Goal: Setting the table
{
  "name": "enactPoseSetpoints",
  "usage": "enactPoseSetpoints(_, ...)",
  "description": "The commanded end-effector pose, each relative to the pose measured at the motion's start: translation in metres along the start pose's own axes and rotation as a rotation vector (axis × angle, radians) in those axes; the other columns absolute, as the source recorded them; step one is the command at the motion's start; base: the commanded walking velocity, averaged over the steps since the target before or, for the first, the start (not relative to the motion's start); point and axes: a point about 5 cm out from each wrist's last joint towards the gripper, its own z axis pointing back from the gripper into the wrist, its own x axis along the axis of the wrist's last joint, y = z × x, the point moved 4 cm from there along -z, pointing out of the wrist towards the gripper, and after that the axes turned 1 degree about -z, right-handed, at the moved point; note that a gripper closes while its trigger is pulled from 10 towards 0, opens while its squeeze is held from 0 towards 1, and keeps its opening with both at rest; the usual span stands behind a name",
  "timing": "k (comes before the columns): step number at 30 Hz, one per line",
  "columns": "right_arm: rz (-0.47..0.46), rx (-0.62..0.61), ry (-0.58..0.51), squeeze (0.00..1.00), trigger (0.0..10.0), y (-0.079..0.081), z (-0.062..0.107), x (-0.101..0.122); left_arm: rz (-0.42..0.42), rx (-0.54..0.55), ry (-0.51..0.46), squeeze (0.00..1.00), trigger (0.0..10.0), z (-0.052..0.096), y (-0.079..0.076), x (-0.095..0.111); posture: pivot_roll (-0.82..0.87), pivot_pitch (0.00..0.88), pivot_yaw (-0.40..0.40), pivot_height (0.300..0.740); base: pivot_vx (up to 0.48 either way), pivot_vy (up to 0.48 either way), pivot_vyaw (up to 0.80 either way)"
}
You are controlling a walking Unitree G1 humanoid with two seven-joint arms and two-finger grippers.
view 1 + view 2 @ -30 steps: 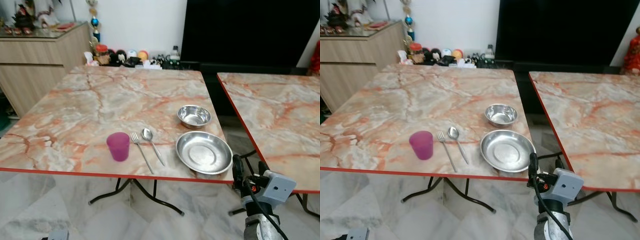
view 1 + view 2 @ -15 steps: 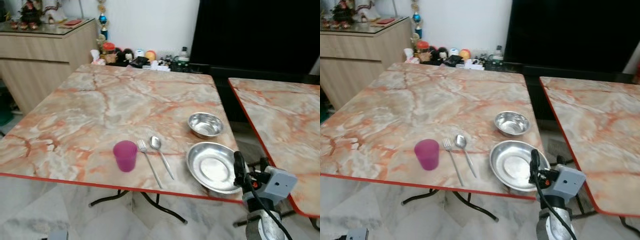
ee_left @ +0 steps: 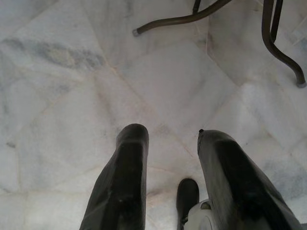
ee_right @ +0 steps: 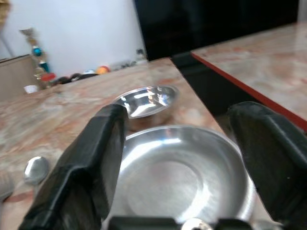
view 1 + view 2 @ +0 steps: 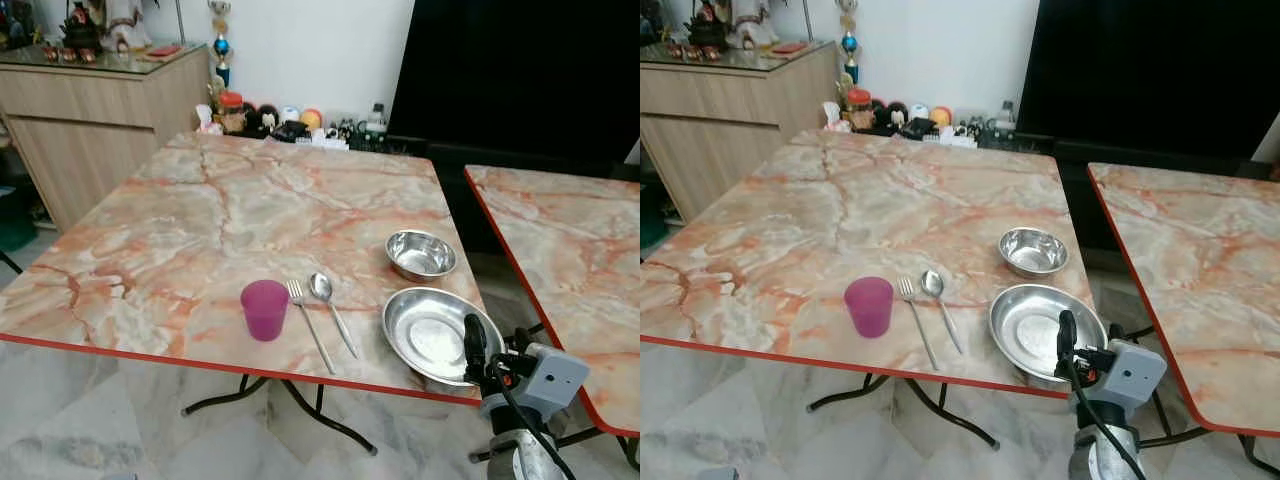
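Observation:
On the marble table [image 5: 200,230], near its front right corner, lies a wide steel plate [image 5: 425,335]. A small steel bowl [image 5: 421,254] sits just behind it. Left of the plate lie a spoon [image 5: 330,305] and a fork [image 5: 310,335], then a purple cup [image 5: 264,309] stands upright. My right gripper [image 5: 472,345] is raised at the plate's near right rim. In the right wrist view this gripper [image 4: 184,120] is open, with the plate [image 4: 177,177] and bowl [image 4: 146,103] showing between its fingers. My left gripper [image 3: 170,139] hangs open over the floor.
A second marble table [image 5: 570,260] stands to the right across a narrow gap. A wooden cabinet [image 5: 100,110] is at the back left, a large black screen [image 5: 520,70] behind, and small ornaments [image 5: 290,118] line the wall. Black table legs [image 3: 211,14] cross the marble floor.
The camera has shifted, so the table sits further right and closer in view. My right gripper now overlaps the plate's near right rim instead of standing beside it.

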Motion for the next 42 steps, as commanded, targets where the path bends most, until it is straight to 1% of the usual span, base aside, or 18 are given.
enactPoseSetpoints(1, -0.054, -0.087, 0.028, 0.00, 10.0, -0.017, -0.001, 0.000, -0.021, -0.012, 0.008, 0.00, 10.0, -0.001, 0.000, 0.001, -0.04, 0.011, -0.016, 0.740, 0.000, 0.000, 0.00)
enactPoseSetpoints(5, -0.079, -0.143, 0.066, 0.00, 10.0, -0.029, -0.004, -0.004, -0.047, -0.017, 0.013, 0.00, 10.0, -0.001, 0.001, 0.002, -0.03, 0.020, -0.013, 0.740, 0.000, 0.000, 0.00)
enactPoseSetpoints(7, -0.146, -0.161, 0.064, 0.00, 10.0, -0.032, -0.005, -0.002, -0.047, -0.016, 0.013, 0.00, 10.0, 0.000, 0.003, 0.001, -0.03, 0.023, -0.011, 0.740, 0.000, 0.000, 0.00)
enactPoseSetpoints(9, -0.151, -0.180, 0.102, 0.00, 10.0, -0.036, -0.005, -0.007, -0.047, -0.013, 0.015, 0.00, 10.0, 0.000, 0.005, 0.001, -0.03, 0.028, -0.007, 0.740, 0.000, 0.000, 0.00)
enactPoseSetpoints(10, -0.123, -0.187, 0.137, 0.00, 10.0, -0.038, -0.006, -0.011, -0.049, -0.011, 0.017, 0.00, 10.0, 0.001, 0.006, 0.000, -0.03, 0.029, -0.004, 0.740, 0.000, 0.000, 0.00)
enactPoseSetpoints(13, -0.120, -0.184, 0.200, 0.00, 10.0, -0.039, -0.009, -0.019, -0.051, -0.009, 0.019, 0.00, 10.0, 0.001, 0.007, 0.000, -0.03, 0.033, -0.002, 0.740, 0.000, 0.000, 0.00)
enactPoseSetpoints(16, -0.170, -0.170, 0.236, 0.00, 10.0, -0.034, -0.019, -0.022, -0.054, -0.007, 0.018, 0.00, 10.0, 0.001, 0.008, 0.000, -0.02, 0.039, 0.000, 0.740, 0.000, 0.000, 0.00)
enactPoseSetpoints(20, -0.120, -0.146, 0.273, 0.00, 10.0, -0.029, -0.026, -0.026, -0.056, -0.008, 0.019, 0.00, 10.0, 0.001, 0.008, 0.000, -0.02, 0.043, 0.002, 0.740, 0.000, 0.000, 0.00)
enactPoseSetpoints(22, -0.147, -0.157, 0.259, 0.00, 10.0, -0.029, -0.029, -0.024, -0.057, -0.007, 0.019, 0.00, 10.0, 0.001, 0.008, 0.000, -0.02, 0.044, 0.002, 0.740, 0.000, 0.000, 0.00)
enactPoseSetpoints(23, -0.163, -0.164, 0.256, 0.00, 6.5, -0.029, -0.031, -0.023, -0.056, -0.007, 0.019, 0.00, 10.0, 0.001, 0.008, 0.000, -0.02, 0.044, 0.002, 0.740, 0.000, 0.000, 0.00)
enactPoseSetpoints(24, -0.165, -0.164, 0.258, 0.00, 6.5, -0.029, -0.032, -0.023, -0.056, -0.007, 0.018, 0.00, 10.0, 0.001, 0.008, 0.000, -0.02, 0.044, 0.002, 0.740, 0.000, 0.000, 0.00)
enactPoseSetpoints(25, -0.179, -0.174, 0.262, 0.00, 0.9, -0.030, -0.033, -0.023, -0.056, -0.006, 0.018, 0.00, 10.0, 0.001, 0.008, 0.000, -0.02, 0.047, 0.003, 0.740, 0.000, 0.000, 0.00)
enactPoseSetpoints(26, -0.185, -0.184, 0.268, 0.00, 0.0, -0.031, -0.033, -0.024, -0.056, -0.006, 0.018, 0.00, 10.0, 0.001, 0.008, 0.000, -0.01, 0.048, 0.004, 0.740, 0.000, 0.000, 0.00)
enactPoseSetpoints(27, -0.189, -0.191, 0.274, 0.00, 0.0, -0.032, -0.033, -0.025, -0.056, -0.006, 0.018, 0.00, 10.0, 0.001, 0.008, 0.000, -0.01, 0.048, 0.005, 0.740, 0.000, 0.000, 0.00)
enactPoseSetpoints(28, -0.196, -0.197, 0.270, 0.00, 0.8, -0.034, -0.034, -0.025, -0.056, -0.005, 0.019, 0.00, 10.0, 0.001, 0.009, 0.000, -0.01, 0.048, 0.005, 0.740, 0.000, 0.000, 0.00)
enactPoseSetpoints(29, -0.207, -0.203, 0.266, 0.00, 10.0, -0.036, -0.034, -0.024, -0.056, -0.004, 0.019, 0.00, 10.0, 0.001, 0.009, 0.000, -0.01, 0.048, 0.005, 0.740, 0.000, 0.000, 0.00)
enactPoseSetpoints(37, -0.208, -0.228, 0.295, 0.00, 10.0, -0.042, -0.035, -0.028, -0.062, 0.000, 0.022, 0.00, 10.0, 0.002, 0.011, -0.001, -0.01, 0.051, 0.007, 0.740, 0.000, 0.000, 0.00)
enactPoseSetpoints(42, -0.190, -0.199, 0.331, 0.00, 10.0, -0.035, -0.040, -0.034, -0.060, 0.000, 0.018, 0.00, 10.0, 0.001, 0.010, 0.000, 0.00, 0.049, 0.002, 0.740, 0.000, 0.000, 0.00)
